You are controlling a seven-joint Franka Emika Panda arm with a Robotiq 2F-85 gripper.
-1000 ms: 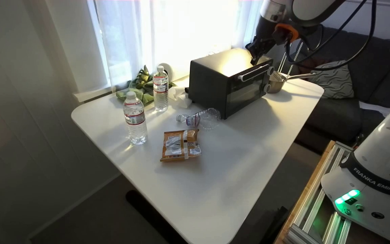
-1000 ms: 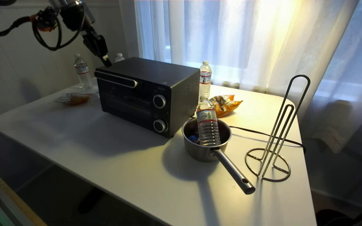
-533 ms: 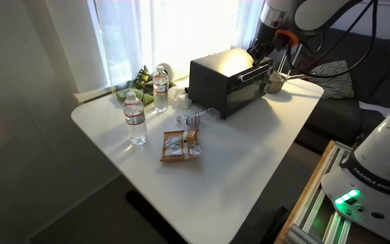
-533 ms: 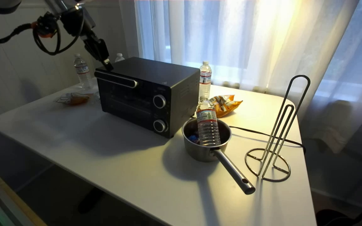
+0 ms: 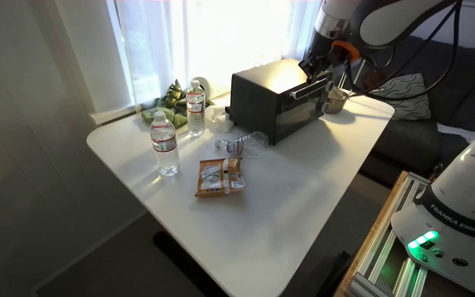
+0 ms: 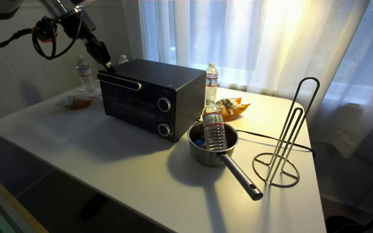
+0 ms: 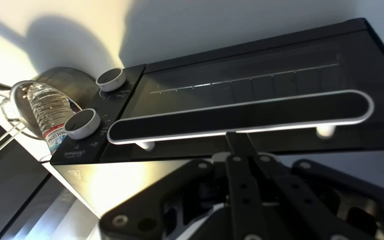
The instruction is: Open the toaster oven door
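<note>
The black toaster oven (image 5: 254, 107) stands on the white table; its flat top (image 6: 157, 72) shows in an exterior view. Its dark glass door (image 6: 126, 102) is closed, and it fills the upper part of the wrist view (image 7: 238, 78). The long pale-rimmed handle (image 7: 242, 115) runs along the door's top edge. My gripper (image 7: 240, 135) is shut, its fingertips together with nothing between them. The tips are at the handle's inner edge, near its middle, by the gap between handle and door. I cannot tell whether they touch. In both exterior views the gripper (image 5: 311, 80) (image 6: 111, 68) points down at the oven's top front edge.
A steel pot (image 6: 210, 158) holding a bottle stands beside the oven's knob side, handle outward. A wire stand (image 6: 277, 168) is beyond it. Bottles (image 5: 165, 144) (image 5: 196, 109), a fallen bottle (image 5: 243, 145) and an orange packet (image 5: 221, 177) lie or stand on the opposite side.
My gripper has come down a little to the oven's top front edge and handle, staying shut. The oven and its door have not moved.
</note>
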